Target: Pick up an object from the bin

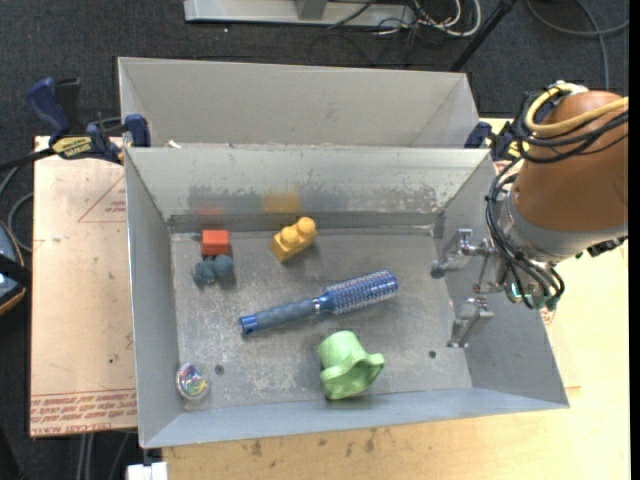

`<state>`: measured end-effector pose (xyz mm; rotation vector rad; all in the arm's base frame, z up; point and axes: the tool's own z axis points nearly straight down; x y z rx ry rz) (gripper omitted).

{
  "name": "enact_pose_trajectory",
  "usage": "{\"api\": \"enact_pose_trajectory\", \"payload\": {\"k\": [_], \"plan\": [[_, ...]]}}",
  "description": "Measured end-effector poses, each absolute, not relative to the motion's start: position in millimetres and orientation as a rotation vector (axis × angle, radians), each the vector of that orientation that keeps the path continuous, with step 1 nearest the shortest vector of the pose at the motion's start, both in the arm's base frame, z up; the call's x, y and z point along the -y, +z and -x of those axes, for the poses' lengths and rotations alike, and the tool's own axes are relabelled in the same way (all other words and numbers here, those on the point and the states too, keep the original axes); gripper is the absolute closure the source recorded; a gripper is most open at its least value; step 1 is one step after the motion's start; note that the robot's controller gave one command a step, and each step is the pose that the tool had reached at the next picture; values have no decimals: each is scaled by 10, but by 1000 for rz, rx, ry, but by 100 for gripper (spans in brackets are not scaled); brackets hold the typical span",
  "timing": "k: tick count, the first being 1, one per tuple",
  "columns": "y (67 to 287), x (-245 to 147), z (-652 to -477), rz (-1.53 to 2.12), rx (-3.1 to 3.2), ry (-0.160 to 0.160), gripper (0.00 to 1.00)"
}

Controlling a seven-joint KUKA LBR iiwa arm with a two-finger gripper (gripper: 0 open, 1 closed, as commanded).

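The gripper (458, 290) is hovering empty, fingers (465, 320) spread, at the bin's (300, 173) right; next is probably shifting over the brush (320, 304).

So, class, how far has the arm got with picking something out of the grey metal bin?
Done: nothing yet; the blue bristled hairbrush, crumpled green plastic toy, yellow plastic figure and small orange-red block all lie on the floor of the grey metal bin. In hand: the gripper hangs open and empty by the wall at the view's right. Left: reaching one thing, closing, lifting.
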<state>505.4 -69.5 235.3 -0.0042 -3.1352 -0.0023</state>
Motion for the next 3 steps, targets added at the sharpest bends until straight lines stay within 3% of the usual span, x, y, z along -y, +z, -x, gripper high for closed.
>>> {"api": "enact_pose_trajectory", "payload": {"k": [1, 2, 3], "plan": [[733, 101, -5512, -484, 3112, 3, 0], [1441, -448, -5051, -479, 3110, -6, 0], [995, -635, -4925, -376, 3134, -2, 0]]}}
